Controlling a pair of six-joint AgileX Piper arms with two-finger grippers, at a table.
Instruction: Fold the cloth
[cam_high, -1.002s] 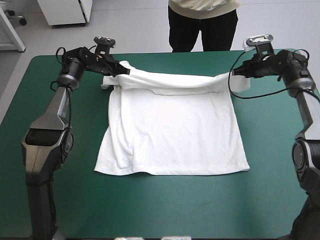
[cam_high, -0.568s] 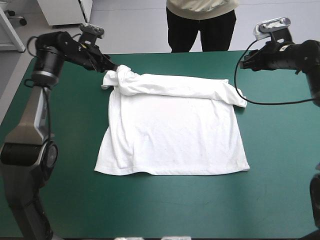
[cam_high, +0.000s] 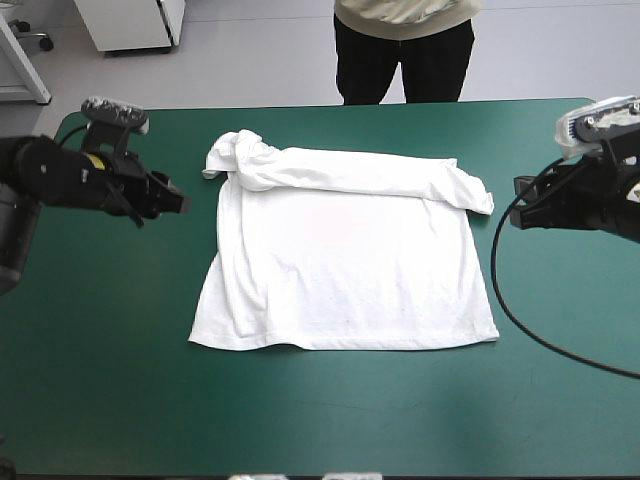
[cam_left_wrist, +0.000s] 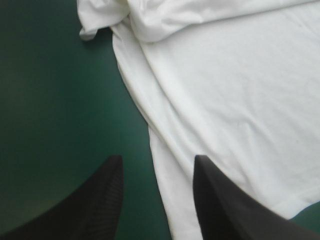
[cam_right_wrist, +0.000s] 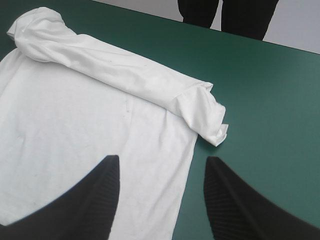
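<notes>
The left jaws are spread and empty, at 9 o'clock of the white short-sleeved cloth T-shirt (cam_high: 340, 260). The right jaws, also spread and empty, hover at its 3 o'clock. The T-shirt lies flat mid-way across the teal-green counter (cam_high: 330, 410), with its 12 o'clock edge rolled into a thick band.
</notes>
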